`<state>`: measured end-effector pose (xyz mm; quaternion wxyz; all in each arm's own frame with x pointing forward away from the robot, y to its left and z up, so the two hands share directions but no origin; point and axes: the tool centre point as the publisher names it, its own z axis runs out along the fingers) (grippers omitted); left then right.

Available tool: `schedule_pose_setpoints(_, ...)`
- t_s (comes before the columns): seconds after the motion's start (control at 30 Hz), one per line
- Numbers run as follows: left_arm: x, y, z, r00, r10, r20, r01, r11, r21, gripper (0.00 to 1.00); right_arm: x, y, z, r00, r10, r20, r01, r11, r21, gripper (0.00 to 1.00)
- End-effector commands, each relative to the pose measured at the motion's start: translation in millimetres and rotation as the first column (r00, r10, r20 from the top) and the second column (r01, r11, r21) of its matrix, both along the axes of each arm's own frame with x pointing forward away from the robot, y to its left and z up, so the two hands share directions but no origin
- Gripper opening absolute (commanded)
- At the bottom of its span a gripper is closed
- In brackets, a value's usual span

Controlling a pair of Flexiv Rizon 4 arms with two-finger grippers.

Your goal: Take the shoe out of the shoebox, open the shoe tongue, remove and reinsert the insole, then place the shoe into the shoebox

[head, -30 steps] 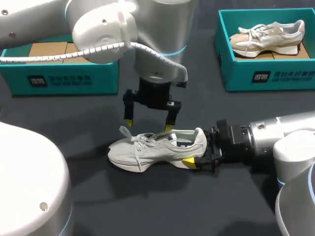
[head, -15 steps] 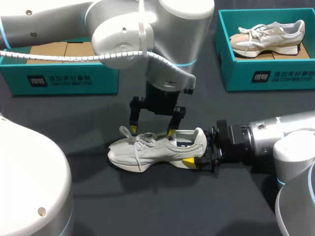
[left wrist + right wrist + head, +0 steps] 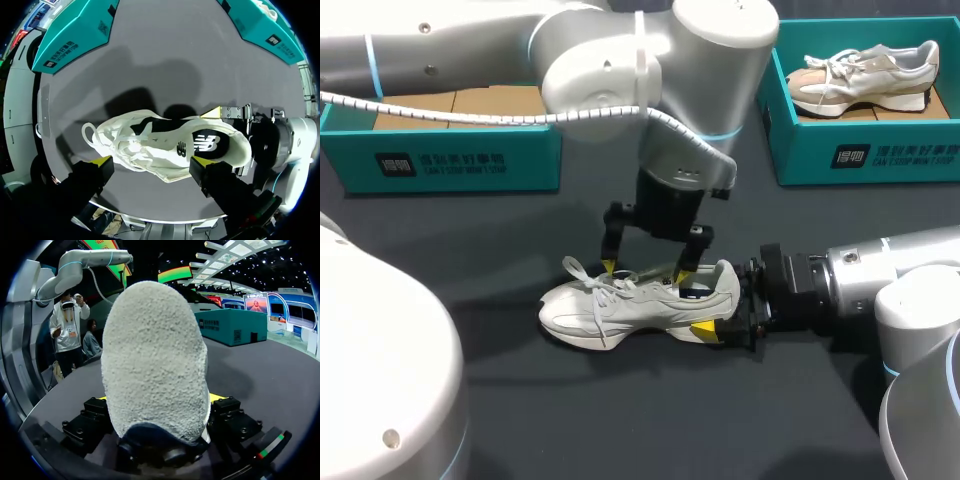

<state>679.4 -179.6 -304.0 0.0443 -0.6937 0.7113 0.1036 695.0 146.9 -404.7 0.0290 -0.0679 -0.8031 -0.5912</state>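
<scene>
Head view — right tool [image 3: 725, 308] grips the heel of the shoe [image 3: 620, 305]; left tool [image 3: 646, 272] hangs released just above its laces — surface [image 3: 620, 420] open around it, nearest shoebox [image 3: 470, 165] well behind.

table [image 3: 620, 420]: dark grey | right rear: teal box [image 3: 860, 150] | inside it: 1 laced beige-and-white shoe [image 3: 865, 75]
</scene>
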Motion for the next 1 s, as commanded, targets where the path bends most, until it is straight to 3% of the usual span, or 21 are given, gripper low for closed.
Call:
schedule_pose_setpoints(0.03, -4.4, -11, -10, 1.0, -0.013, -0.007, 0.013, 0.999, 0.033, 1.0, -1.1, 2, -1, 1.0, 0.0, -0.001, 0.0, 1.0, -0.003, 0.0)
schedule_pose_setpoints(0.57, -3.5, -13, -33, 0.999, -0.022, -0.041, 0.026, 0.995, 0.099, 1.0, -1.1, 2, -1, 1.0, 0.0, -0.001, 0.0, 1.0, -0.003, 0.0)
schedule_pose_setpoints(1.0, -2.9, 3, -40, 0.997, -0.014, -0.074, 0.027, 0.983, 0.182, 1.0, -1.1, 2, -1, 1.0, 0.0, -0.001, 0.0, 1.0, -0.003, 0.0)
